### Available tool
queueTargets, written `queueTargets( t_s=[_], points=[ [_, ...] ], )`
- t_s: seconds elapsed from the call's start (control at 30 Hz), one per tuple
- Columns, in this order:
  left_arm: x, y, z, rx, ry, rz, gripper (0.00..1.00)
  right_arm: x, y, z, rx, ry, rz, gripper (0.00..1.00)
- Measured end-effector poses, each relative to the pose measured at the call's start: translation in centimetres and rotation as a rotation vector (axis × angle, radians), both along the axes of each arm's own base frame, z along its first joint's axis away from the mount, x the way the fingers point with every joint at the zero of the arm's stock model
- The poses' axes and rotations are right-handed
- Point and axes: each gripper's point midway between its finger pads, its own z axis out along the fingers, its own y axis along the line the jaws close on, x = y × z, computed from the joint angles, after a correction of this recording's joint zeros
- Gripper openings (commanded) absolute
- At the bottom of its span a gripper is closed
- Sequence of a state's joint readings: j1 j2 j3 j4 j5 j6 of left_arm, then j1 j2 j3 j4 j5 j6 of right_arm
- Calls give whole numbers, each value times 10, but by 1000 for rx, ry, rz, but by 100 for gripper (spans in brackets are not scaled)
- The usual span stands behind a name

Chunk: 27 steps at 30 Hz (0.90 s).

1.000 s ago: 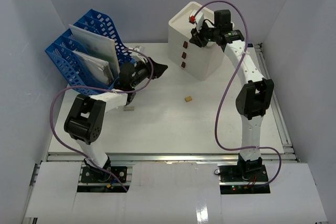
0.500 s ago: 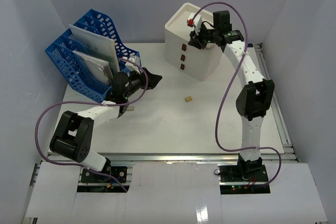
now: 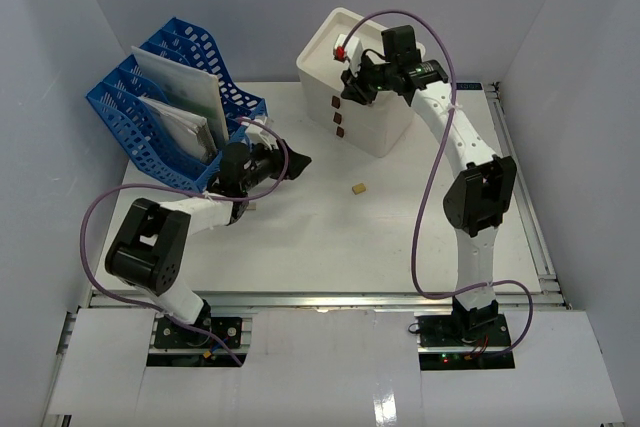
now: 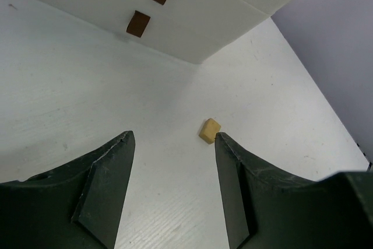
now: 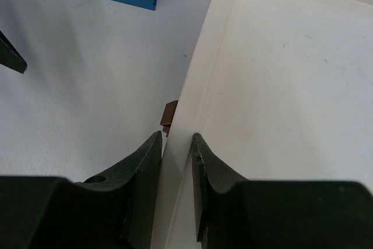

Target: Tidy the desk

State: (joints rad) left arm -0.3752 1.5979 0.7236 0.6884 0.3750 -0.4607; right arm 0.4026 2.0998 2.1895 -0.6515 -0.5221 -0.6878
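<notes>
Between the right fingers is the upper rim of the white three-drawer box. They pinch it from both sides near a corner, so I judge the box is being repositioned. It stands askew at the far part of the desk. A small red item is part of the right gripper, just beside those fingers.

The left fingers are spread wide and hold nothing. Ahead of them, well apart, a tan block lies loose on the desk. Behind them stands the blue file rack with papers slotted in.

By my reading the tidying is partway done. The box is not yet settled, and the block and a small pale piece under the left arm are yet to be collected.
</notes>
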Motion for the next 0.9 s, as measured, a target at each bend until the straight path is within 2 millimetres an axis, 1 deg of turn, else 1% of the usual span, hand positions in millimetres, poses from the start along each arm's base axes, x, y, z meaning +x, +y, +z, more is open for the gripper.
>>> queueTargets(
  t_s=[0.07, 0.17, 0.33, 0.5, 0.77, 0.9],
  points=[
    [-2, 0, -10, 9, 21, -6, 68, -4, 4, 1, 0, 13, -4, 20],
    [-2, -1, -15, 14, 26, -13, 68, -5, 5, 1, 2, 30, -18, 20],
    [-1, -4, -20, 18, 23, -27, 68, 2, -1, 1, 2, 30, -54, 20],
    [-3, -9, -31, 28, 45, -45, 68, 11, -7, 2, 2, 18, -90, 21],
    [-4, -14, -29, 26, 33, -56, 68, 31, -21, 3, 15, -10, -143, 22],
    [-2, -17, -30, 27, 32, -60, 68, 36, -25, 3, 20, -17, -152, 23]
  ],
)
